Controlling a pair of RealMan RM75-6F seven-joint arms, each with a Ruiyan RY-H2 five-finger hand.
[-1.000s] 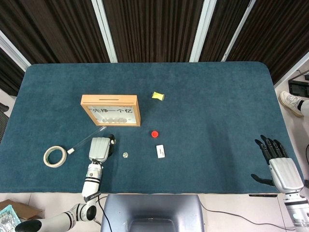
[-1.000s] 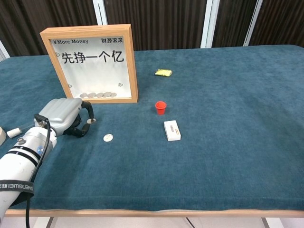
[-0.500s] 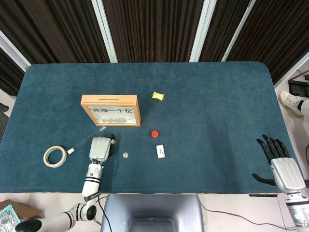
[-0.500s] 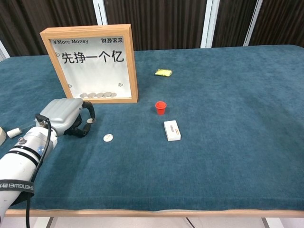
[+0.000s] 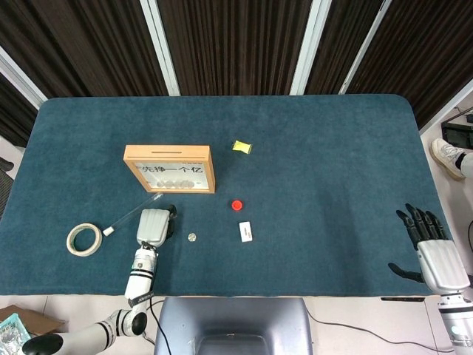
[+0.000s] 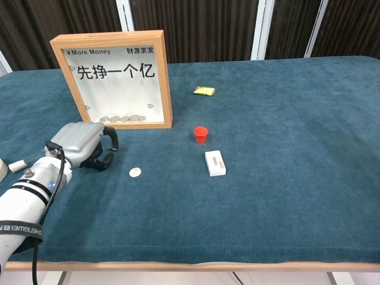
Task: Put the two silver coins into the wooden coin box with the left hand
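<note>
Lower left, the left hand (image 6: 83,147) curls its fingers low over the cloth, apparently pinching one silver coin (hard to confirm). A second coin (image 6: 135,172) lies just right. The wooden coin box (image 6: 116,78) stands behind. Far right, the right hand (image 5: 432,250) rests spread, empty.

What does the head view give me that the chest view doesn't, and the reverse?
Only the head view shows the right hand, open at the table's edge, the whole tape roll and the slot in the box top. The chest view shows more clearly the coins lined up behind the box window. Both show the left hand, the wooden coin box, the loose silver coin, the red cap and the yellow packet.
</note>
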